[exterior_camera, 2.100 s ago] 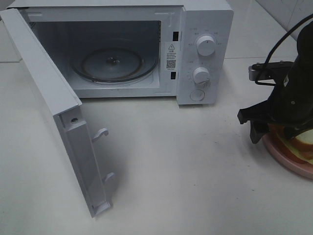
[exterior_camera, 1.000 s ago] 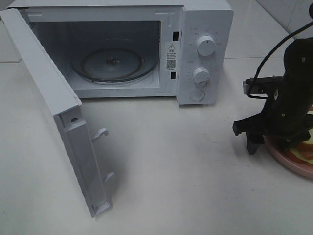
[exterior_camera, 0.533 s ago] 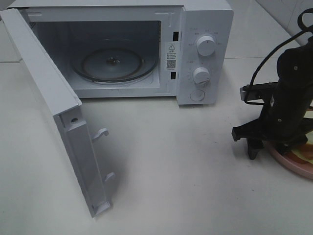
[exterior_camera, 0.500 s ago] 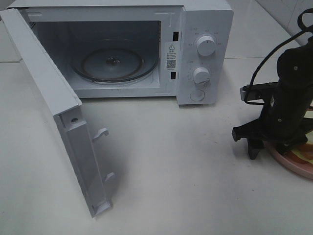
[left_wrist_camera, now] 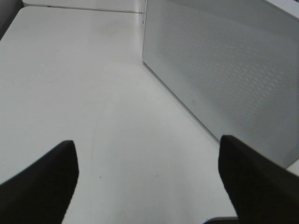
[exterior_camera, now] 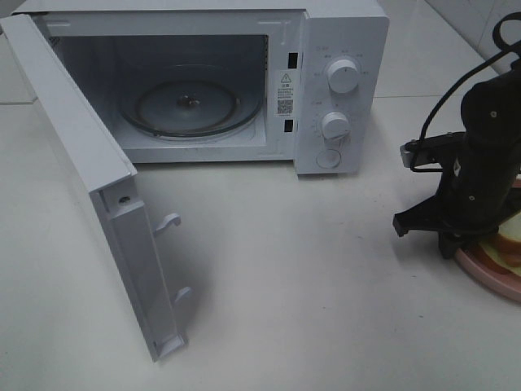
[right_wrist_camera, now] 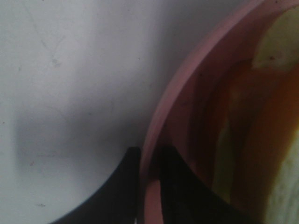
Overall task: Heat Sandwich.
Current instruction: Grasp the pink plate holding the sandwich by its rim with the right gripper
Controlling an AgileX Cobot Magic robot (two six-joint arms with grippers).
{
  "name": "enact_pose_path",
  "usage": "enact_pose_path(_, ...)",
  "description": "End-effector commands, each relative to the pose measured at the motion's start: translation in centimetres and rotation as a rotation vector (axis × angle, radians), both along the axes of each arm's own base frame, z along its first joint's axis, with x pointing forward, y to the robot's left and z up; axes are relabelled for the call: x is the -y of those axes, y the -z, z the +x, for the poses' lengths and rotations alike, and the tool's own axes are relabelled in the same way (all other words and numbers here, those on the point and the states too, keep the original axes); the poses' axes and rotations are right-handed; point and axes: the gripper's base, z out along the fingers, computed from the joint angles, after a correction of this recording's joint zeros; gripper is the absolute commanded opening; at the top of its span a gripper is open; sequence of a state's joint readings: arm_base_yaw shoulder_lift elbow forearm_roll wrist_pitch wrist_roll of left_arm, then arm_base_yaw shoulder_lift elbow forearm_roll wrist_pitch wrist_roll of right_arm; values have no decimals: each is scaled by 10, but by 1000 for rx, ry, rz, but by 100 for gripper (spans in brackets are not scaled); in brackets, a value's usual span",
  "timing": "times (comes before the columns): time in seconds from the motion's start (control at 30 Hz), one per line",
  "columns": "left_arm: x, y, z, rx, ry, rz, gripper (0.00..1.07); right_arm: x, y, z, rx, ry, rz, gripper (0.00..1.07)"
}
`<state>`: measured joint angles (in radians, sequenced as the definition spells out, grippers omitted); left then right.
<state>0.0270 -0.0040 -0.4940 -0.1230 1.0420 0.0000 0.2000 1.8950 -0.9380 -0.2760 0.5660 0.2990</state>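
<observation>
At the exterior frame's right edge, the right claw [right_wrist_camera: 148, 161] pinches the rim of the pink plate [right_wrist_camera: 168, 107] carrying the sandwich [exterior_camera: 509, 240], seemingly to lift both toward the open microwave [exterior_camera: 342, 49], upper left. The left claw [left_wrist_camera: 147, 182] gapes wide, empty.

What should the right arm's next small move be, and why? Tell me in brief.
Probably a small straight lift. The right pincer looks closed on the rim of the pink plate, one finger on each side, with the sandwich on it. The microwave door stands open, so raising the plate clear of the table comes first.
</observation>
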Motion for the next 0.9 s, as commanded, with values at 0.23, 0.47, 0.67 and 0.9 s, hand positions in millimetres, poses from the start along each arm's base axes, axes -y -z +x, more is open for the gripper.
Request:
enact_pose_path(0.23,0,0,-3,31,6,-2,76,1,6,-3,-20,19,-2,0)
enact_pose_path(0.47,0,0,-3,31,6,-2,76,1,6,-3,-21,13,-7,0)
enact_pose_path(0.67,0,0,-3,31,6,-2,76,2,6,-3,-28,3,-27,0)
enact_pose_path(0.9,0,0,-3,31,6,-2,76,5,5,-5,-49,-16,-59,0)
